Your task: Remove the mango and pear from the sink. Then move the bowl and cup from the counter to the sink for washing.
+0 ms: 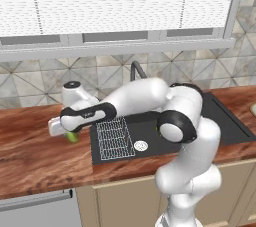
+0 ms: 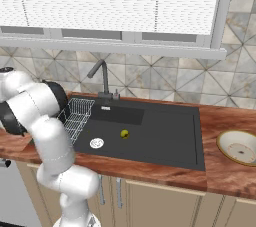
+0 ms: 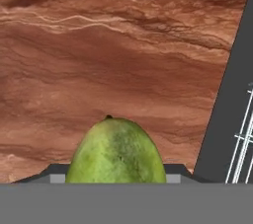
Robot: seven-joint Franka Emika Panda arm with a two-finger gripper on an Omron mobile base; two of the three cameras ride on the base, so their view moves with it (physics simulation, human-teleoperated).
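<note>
Mango (image 3: 116, 151): between claw (image 1: 70, 134) fingers, held over tabletop (image 3: 99, 60) left of sink (image 2: 165, 136).
Pear (image 2: 124, 133): in sink basin.
Bowl (image 2: 241, 147): tabletop, right of sink.
Wall: patterned tiles, blinds above.

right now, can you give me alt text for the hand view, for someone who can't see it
A green mango sits between the gripper's finger tips, close to the camera, above the reddish-brown wood-grain counter. At the right edge runs the matte black sink with a few bars of its white wire rack.
</note>
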